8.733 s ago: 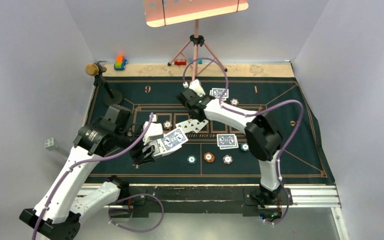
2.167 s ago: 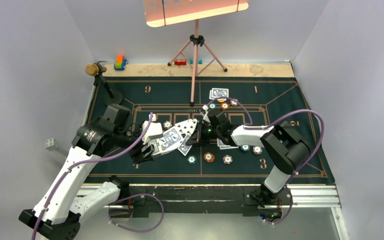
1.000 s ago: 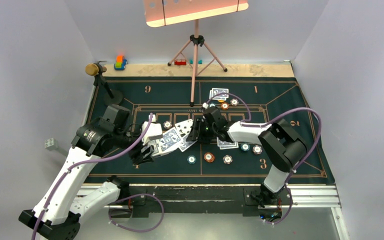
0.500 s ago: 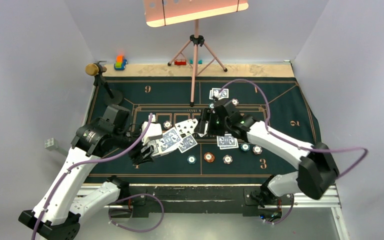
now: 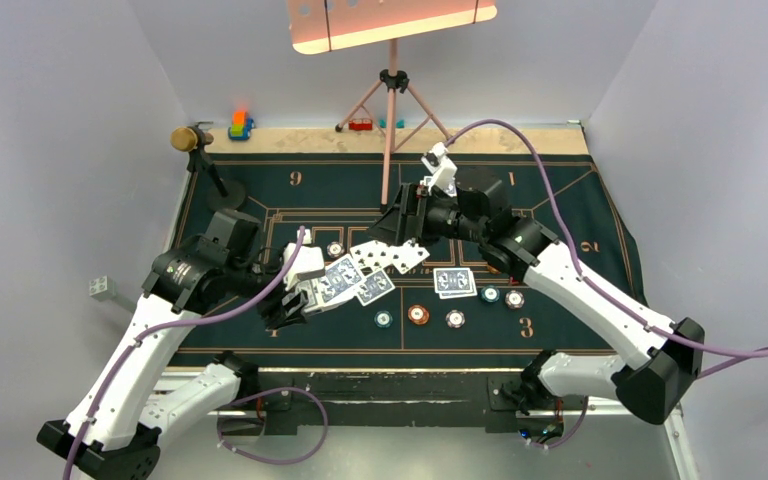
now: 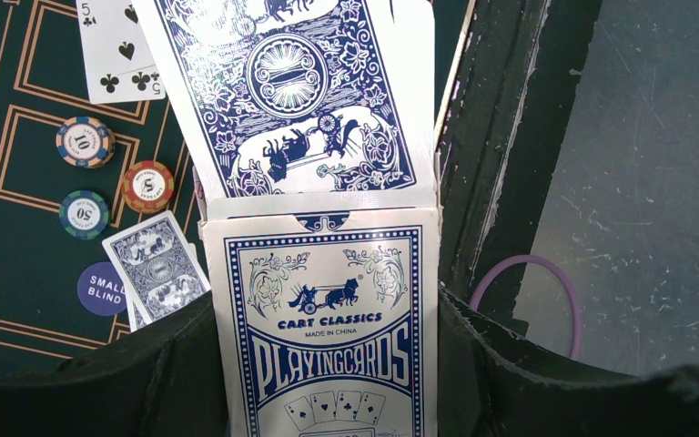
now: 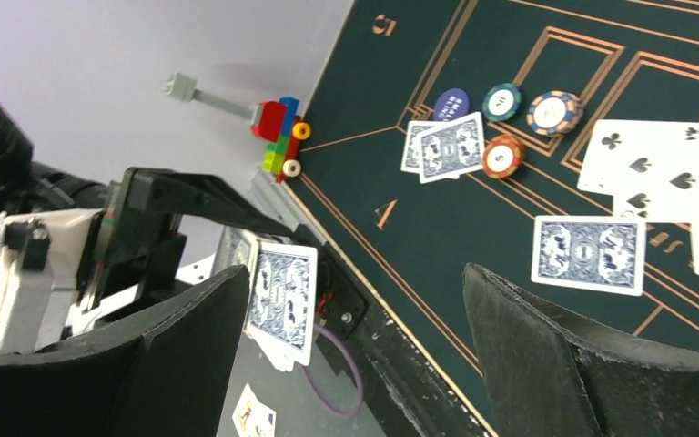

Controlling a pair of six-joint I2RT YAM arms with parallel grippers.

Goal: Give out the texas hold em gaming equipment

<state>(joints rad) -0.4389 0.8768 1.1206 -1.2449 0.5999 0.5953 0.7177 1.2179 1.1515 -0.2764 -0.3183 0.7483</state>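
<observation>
The blue-and-white cardboard card box (image 6: 328, 373) occupied the lower centre of the left wrist view. It was printed "CART CLASSICS", "MADE IN CHINA" and "PLAYINGCARDS". The left gripper (image 6: 326, 309) was clamped on its two long sides. A deck of blue-backed playing cards (image 6: 291, 100) protruded from the box mouth toward the top of the frame.

Left of the box, on the dark green felt mat (image 6: 9, 55), lay a face-down card pair (image 6: 157, 269). Just beside it was a dark blue round disc (image 6: 102, 288) reading "SMALL BLIND". Above these were a teal chip (image 6: 84, 213) marked "50", an orange-red chip (image 6: 147, 186) marked "5" and a whitish orange-edged chip (image 6: 85, 142) marked "10". A face-up white card (image 6: 114, 50) at upper left bore a "5".

The top view largely hid that group behind the left arm. It showed a chip row (image 5: 418, 314) at lower centre and a second face-down pair (image 5: 453, 282).

The right gripper (image 7: 355, 273) stood with jaws wide apart, nothing between them. The right wrist view showed the mat number "4".
</observation>
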